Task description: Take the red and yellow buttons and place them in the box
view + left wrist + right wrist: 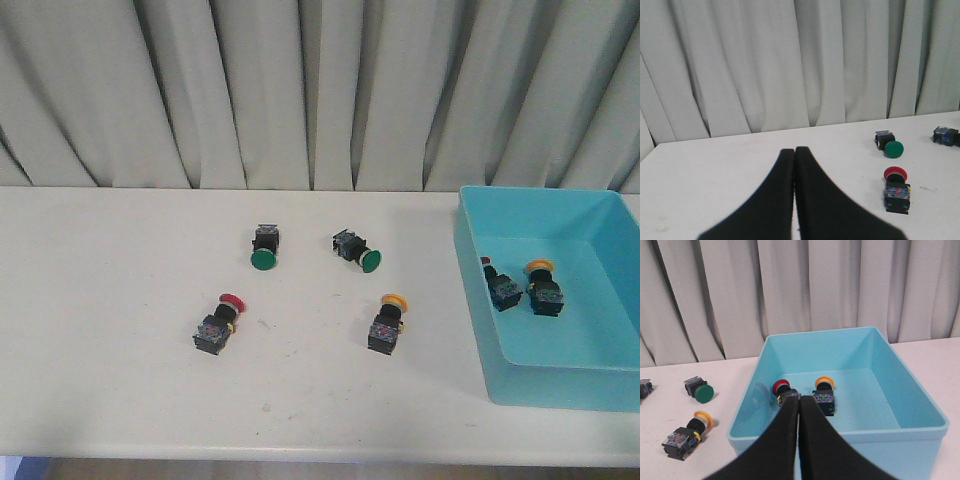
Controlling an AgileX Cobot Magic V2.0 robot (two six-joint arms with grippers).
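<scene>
A red button (pixel 218 324) lies on the white table left of centre; it also shows in the left wrist view (pixel 896 189). A yellow button (pixel 387 324) lies right of centre; it also shows in the right wrist view (pixel 686 434). The light-blue box (pixel 475 300) stands at the right and holds one red button (pixel 498 286) and one yellow button (pixel 543 287). My left gripper (pixel 794 152) is shut and empty, well to the side of the red button. My right gripper (pixel 799 404) is shut and empty, in front of the box (pixel 840 435). Neither arm shows in the front view.
Two green buttons (pixel 264 247) (pixel 358 250) lie on the table behind the red and yellow ones. A grey curtain (pixel 300 90) hangs behind the table. The table's front edge (pixel 300 455) runs along the bottom of the front view.
</scene>
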